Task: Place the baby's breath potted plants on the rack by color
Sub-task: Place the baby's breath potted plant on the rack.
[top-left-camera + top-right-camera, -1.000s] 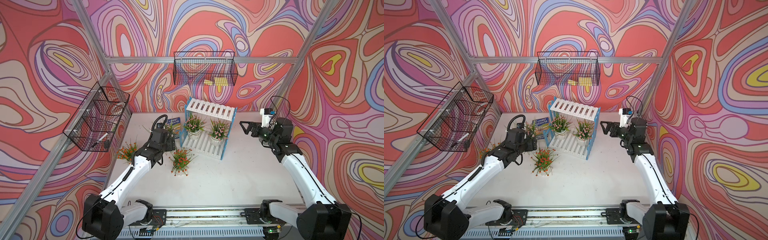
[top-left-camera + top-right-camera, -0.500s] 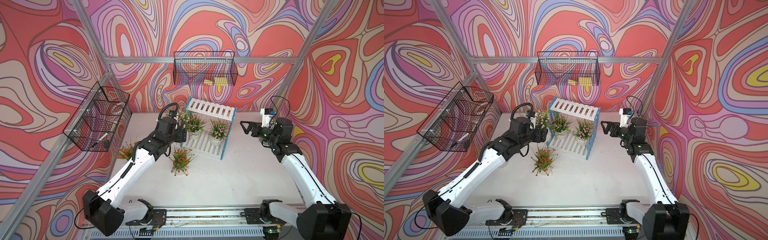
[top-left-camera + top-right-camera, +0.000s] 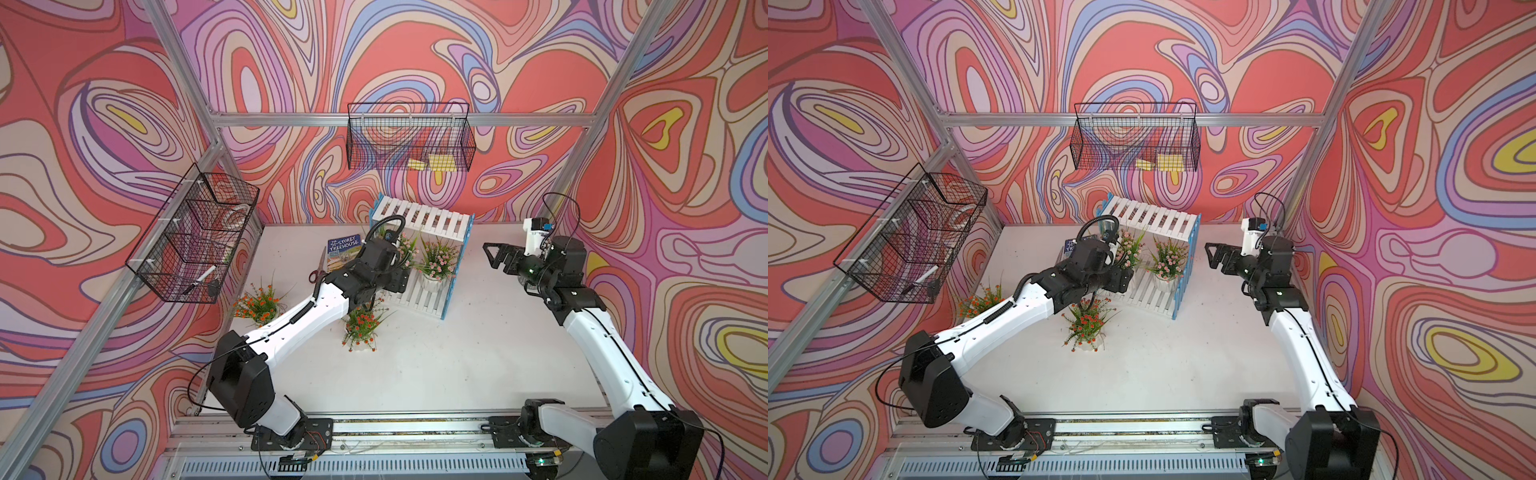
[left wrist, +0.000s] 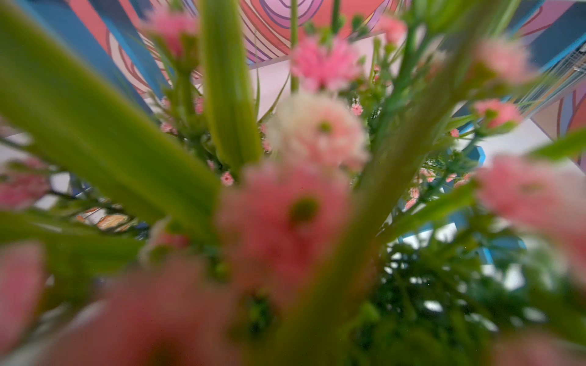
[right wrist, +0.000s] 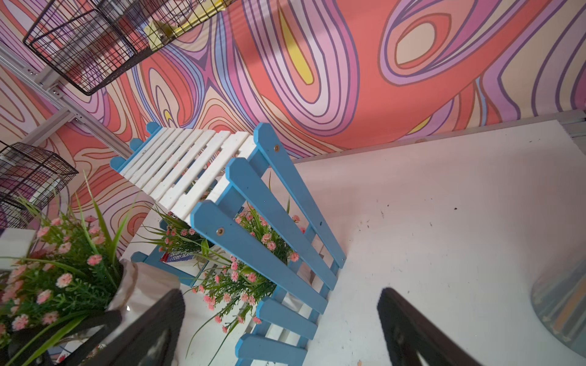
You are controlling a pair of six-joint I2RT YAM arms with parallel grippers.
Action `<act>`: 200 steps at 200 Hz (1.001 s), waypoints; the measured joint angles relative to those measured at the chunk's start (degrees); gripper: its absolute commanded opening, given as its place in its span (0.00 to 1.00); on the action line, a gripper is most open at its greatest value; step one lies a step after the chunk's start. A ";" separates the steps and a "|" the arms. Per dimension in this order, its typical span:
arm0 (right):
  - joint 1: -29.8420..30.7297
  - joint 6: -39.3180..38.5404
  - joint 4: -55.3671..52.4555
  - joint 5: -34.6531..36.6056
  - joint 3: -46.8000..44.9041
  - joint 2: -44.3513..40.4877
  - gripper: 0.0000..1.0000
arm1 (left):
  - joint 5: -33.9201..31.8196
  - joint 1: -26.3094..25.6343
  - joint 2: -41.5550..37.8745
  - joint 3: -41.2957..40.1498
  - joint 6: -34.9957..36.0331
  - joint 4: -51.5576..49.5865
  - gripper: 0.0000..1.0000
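White tabletop, blue rack, pink plant.

Bright, even light; soft shadows on the worktop beside the rack; the pink-flowered plant fills the left wrist view, blurred.

- Ahead of the left end effector, which clamps one pink plant: the rack and the shelved pink plants.
- Below the right end effector: bare table.
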 measured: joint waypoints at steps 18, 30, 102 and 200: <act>0.00 0.00 -0.07 0.44 0.00 0.00 0.98 | 0.07 -0.68 1.42 -1.40 -0.28 3.15 0.66; 0.00 0.00 -0.04 0.72 0.00 0.00 0.98 | 0.07 -1.01 2.29 -2.54 -0.52 5.22 0.66; 0.00 -0.02 -0.04 1.53 0.00 0.00 0.98 | -0.04 -1.66 11.47 -4.55 -1.11 13.51 0.66; 0.00 -0.22 -0.02 1.49 0.02 0.11 0.98 | -2.62 -2.14 17.35 -4.55 -0.96 19.17 0.67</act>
